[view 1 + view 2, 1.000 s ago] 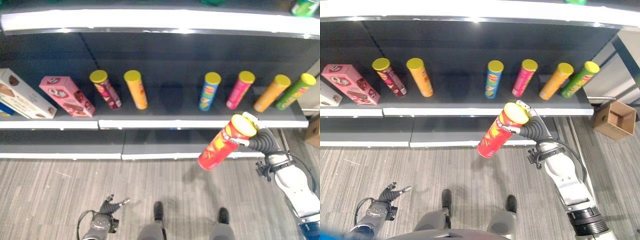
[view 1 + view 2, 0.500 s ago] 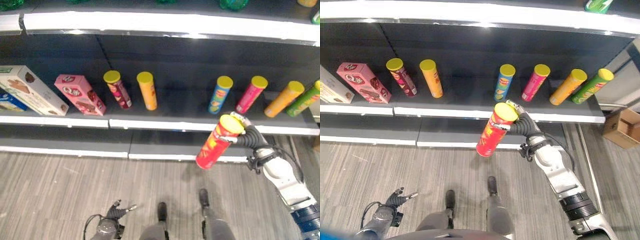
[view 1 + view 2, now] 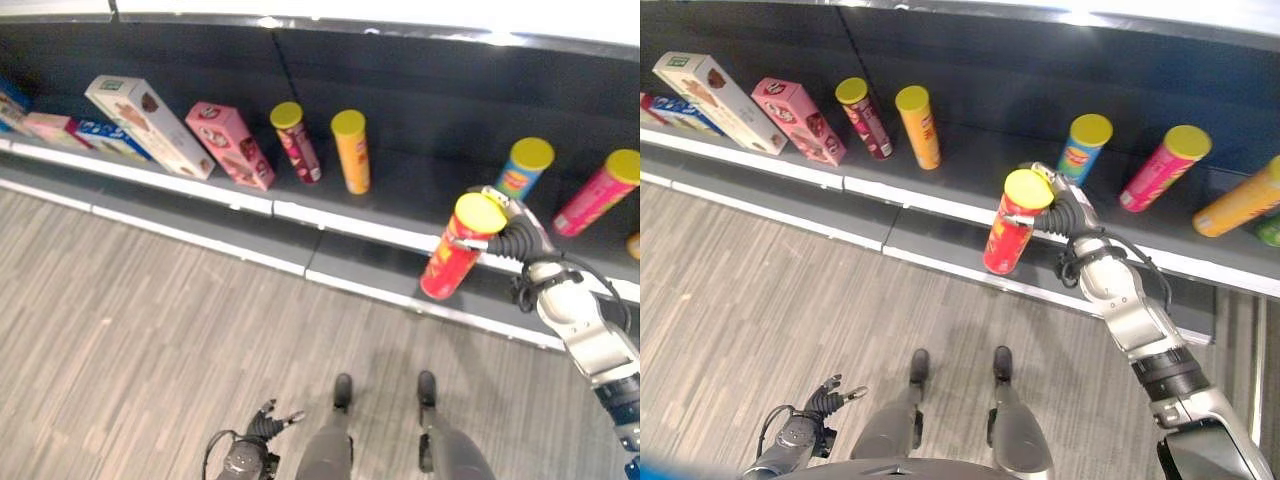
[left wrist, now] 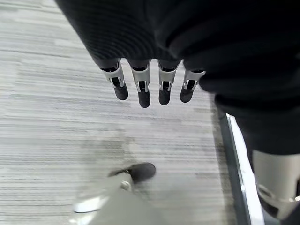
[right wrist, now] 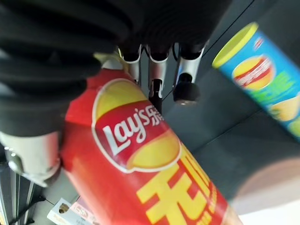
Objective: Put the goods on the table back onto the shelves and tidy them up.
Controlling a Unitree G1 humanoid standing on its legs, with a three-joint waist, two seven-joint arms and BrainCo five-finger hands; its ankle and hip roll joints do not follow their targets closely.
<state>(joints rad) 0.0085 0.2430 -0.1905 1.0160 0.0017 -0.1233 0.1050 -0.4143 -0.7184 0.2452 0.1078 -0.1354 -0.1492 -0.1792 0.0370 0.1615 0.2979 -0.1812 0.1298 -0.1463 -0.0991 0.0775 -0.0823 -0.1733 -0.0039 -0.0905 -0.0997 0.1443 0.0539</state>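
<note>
Red can [image 3: 453,250] with a yellow lid is the thing we carry now; our right hand [image 3: 512,236] is clamped round its upper part, fingers and thumb curled on it, and the can hangs tilted in the air in front of the shelf [image 3: 370,225], above the floor [image 3: 150,300].

Nearest to us, our left hand [image 3: 262,425] hangs low by the floor, fingers relaxed and straight, holding nothing.

Further out, on the shelf, we see an orange can [image 3: 352,151] and a dark red can [image 3: 297,141] standing side by side on the left, then a gap, then a blue can [image 3: 524,167] and a pink can [image 3: 598,192] on the right. More to the left lie a pink box [image 3: 231,144] and a white box [image 3: 146,125].

We judge that the step in hand is bringing the red can to the shelf. The gap between the orange can and the blue can looks like the free place. The next move calls for lifting the can over the shelf edge, turning it upright, and setting it down without touching the blue can, which is near the hand.
</note>
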